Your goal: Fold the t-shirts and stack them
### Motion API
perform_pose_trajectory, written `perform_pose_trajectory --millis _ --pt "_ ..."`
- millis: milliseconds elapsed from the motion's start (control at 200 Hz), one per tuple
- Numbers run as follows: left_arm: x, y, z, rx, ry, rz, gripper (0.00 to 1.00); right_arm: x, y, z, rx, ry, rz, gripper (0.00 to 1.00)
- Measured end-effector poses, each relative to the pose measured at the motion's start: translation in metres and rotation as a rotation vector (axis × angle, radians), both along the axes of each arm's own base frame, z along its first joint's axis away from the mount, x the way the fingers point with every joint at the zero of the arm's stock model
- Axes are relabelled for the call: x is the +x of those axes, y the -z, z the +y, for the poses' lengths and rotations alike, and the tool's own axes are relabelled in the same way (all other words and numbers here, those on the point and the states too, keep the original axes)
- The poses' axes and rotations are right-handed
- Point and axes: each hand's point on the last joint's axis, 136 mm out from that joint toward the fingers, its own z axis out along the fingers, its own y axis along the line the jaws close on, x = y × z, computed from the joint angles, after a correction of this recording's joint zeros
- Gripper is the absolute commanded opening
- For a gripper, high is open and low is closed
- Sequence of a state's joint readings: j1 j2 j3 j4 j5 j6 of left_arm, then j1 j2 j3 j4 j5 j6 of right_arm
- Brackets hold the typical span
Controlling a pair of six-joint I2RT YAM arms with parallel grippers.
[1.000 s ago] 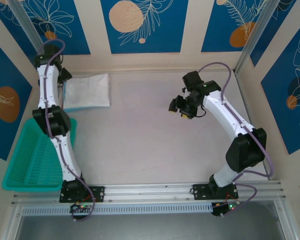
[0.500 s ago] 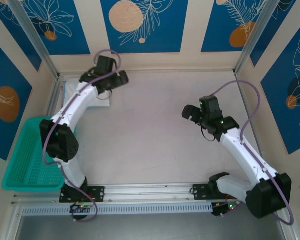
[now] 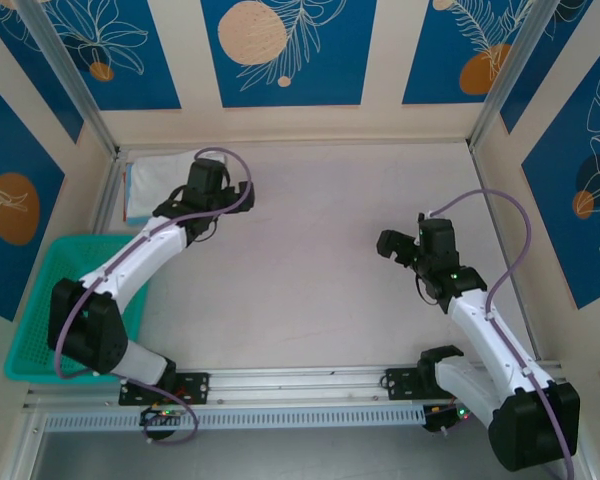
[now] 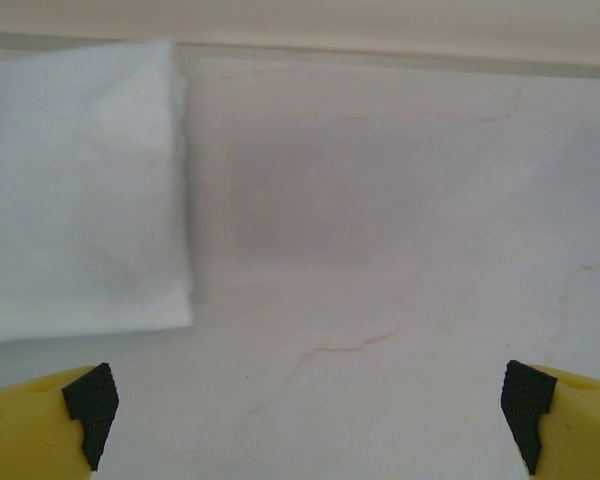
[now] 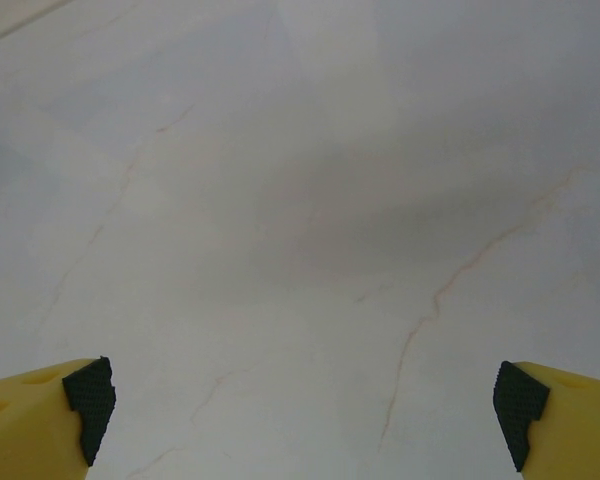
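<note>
A folded white t-shirt [image 3: 152, 186] lies flat in the far left corner of the table, partly covered by my left arm. In the left wrist view the folded white t-shirt [image 4: 80, 190] fills the upper left, its right edge straight. A light-blue shirt cannot be made out. My left gripper [image 3: 222, 190] hovers just right of the shirt, apart from it. It stands open [image 4: 305, 410] over bare table. My right gripper [image 3: 396, 247] is at the right middle of the table, open [image 5: 305, 410], with nothing between its fingers.
A teal mesh basket [image 3: 40, 290] sits at the left edge, with my left arm crossing above its right side. Walls close off the table at the back and on both sides. The marbled tabletop [image 3: 310, 250] lies bare between the two grippers.
My left gripper swung right from the far left corner and off the folded shirt, then drew back a little toward me. My right arm pulled back toward the near right.
</note>
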State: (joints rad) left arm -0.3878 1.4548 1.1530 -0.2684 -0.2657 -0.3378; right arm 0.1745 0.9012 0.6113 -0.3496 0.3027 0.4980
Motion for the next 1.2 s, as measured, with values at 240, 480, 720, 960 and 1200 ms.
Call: perform_pose_trajectory --millis 240,480,720,960,1200 --pt "-0.008 0.074 0.072 0.094 -0.125 0.061 1.00 0.019 0.023 -0.018 -0.038 0.021 0.014 0.99" --pt "0.016 0.107 0.073 0.149 -0.056 0.036 1.00 0.045 0.050 -0.038 -0.147 0.044 0.082 0.99" --pt "0.043 0.098 0.068 0.189 -0.015 -0.056 1.00 0.070 0.060 -0.047 -0.228 0.053 0.036 0.99" --pt "0.053 0.089 0.084 0.151 -0.023 -0.103 1.00 0.086 0.085 -0.044 -0.253 0.004 0.048 0.99" --pt "0.051 0.093 0.080 0.152 0.038 -0.098 1.00 0.112 0.074 -0.042 -0.243 -0.025 -0.044 0.99"
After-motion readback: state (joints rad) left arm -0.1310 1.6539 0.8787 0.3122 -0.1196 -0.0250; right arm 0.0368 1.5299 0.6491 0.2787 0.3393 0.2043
